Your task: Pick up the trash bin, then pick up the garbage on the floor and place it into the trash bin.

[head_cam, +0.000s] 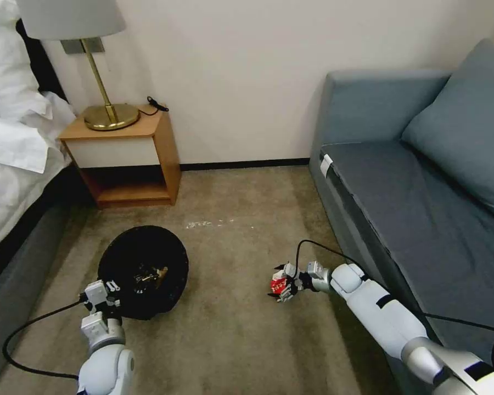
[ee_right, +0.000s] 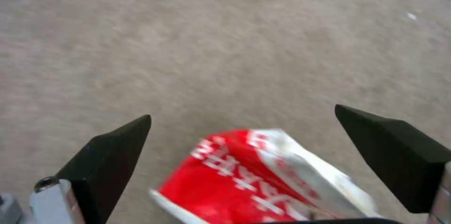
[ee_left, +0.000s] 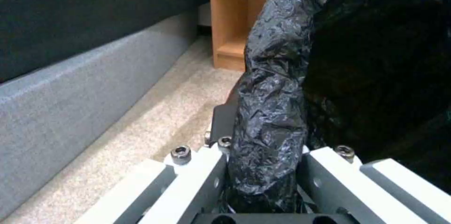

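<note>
Beige bedroom carpet (head_cam: 230, 329) between bed and sofa: left pincer (ee_left: 263, 181) clamps the rim of the low round black-bagged trash bin (head_cam: 142, 271), while right pincer (ee_right: 244, 153), jaws spread, straddles a red-and-white wrapper (ee_right: 253, 178), apparently bound for the bin.

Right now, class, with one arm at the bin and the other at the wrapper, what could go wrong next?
1. The right tool stands open around the red-white wrapper, so the wrapper may slip free.
2. The left tool pinches the trash bin's rim through the crinkly liner; the plastic could slide or tear.
3. The wrapper sits well apart from the bin, so it could drop onto the carpet on the way.
</note>
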Available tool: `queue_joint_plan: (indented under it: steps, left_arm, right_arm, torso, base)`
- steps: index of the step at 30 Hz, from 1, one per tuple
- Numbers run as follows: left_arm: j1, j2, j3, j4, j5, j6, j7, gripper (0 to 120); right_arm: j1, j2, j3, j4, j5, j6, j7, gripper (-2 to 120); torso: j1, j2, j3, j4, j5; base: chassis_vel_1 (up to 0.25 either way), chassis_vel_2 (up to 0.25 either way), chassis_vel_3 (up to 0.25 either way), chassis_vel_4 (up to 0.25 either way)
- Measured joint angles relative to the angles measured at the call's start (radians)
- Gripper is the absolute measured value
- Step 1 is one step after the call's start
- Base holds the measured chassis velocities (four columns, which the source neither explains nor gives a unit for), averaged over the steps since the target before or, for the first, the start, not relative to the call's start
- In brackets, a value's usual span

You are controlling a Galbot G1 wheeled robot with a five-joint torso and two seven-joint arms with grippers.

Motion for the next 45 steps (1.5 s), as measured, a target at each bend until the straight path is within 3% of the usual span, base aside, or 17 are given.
queue_joint_plan:
  steps: [16, 21, 23, 25, 27, 29, 38, 45]
  left_arm:
    - [0.005, 0.007, -0.001, 0.0, -0.006, -0.01, 0.002, 3]
    - [0.014, 0.009, -0.002, -0.008, -0.009, -0.013, 0.002, 3]
    - [0.021, 0.012, -0.005, -0.016, -0.011, -0.014, 0.003, 3]
    - [0.023, 0.013, -0.005, -0.019, -0.011, -0.014, 0.003, 3]
    - [0.026, 0.014, -0.006, -0.026, -0.012, -0.014, 0.004, 3]
    - [0.027, 0.014, -0.006, -0.027, -0.013, -0.014, 0.004, 3]
    - [0.038, 0.008, -0.003, -0.026, -0.011, -0.024, 0.006, 3]
    - [0.044, 0.012, -0.001, -0.026, -0.009, -0.025, 0.009, 3]
  right_arm:
    - [0.049, 0.053, 0.016, -0.186, -0.065, 0.019, 0.086, 99]
    - [0.054, 0.064, 0.014, -0.197, -0.073, 0.017, 0.086, 87]
    - [0.054, 0.066, 0.013, -0.198, -0.074, 0.017, 0.086, 74]
    - [0.054, 0.067, 0.013, -0.198, -0.074, 0.017, 0.086, 71]
    - [0.053, 0.066, 0.013, -0.196, -0.074, 0.017, 0.086, 59]
    - [0.053, 0.066, 0.013, -0.195, -0.074, 0.017, 0.086, 57]
    - [0.04, 0.052, 0.012, -0.177, -0.013, 0.028, 0.083, 19]
    - [0.023, 0.05, 0.012, -0.139, 0.035, 0.023, 0.071, 0]
  torso:
    - [0.0, 0.0, 0.0, -0.0001, 0.0]
    - [0.0, 0.0, 0.0, 0.0, 0.0]
    - [0.0, 0.0, 0.0, 0.0, 0.0]
    - [0.0, 0.0, 0.0, 0.0001, 0.0]
    - [0.0, 0.0, 0.0, 0.0, 0.0]
    - [0.0, 0.0, 0.0, 0.0001, 0.0]
    - [0.0, 0.0, 0.0, 0.0, -0.0001]
    - [0.0, 0.0, 0.0, 0.0, 0.0]
  base:
    - [0.0, 0.0, 0.0, 0.0]
    - [0.0, 0.0, 0.0, 0.0]
    - [0.0, 0.0, 0.0, 0.0]
    - [0.0, 0.0, 0.0, 0.0]
    - [0.0, 0.0, 0.0, 0.0]
    - [0.0, 0.0, 0.0, 0.0]
    - [0.0, 0.0, 0.0, 0.0]
    - [0.0, 0.0, 0.0, 0.0]
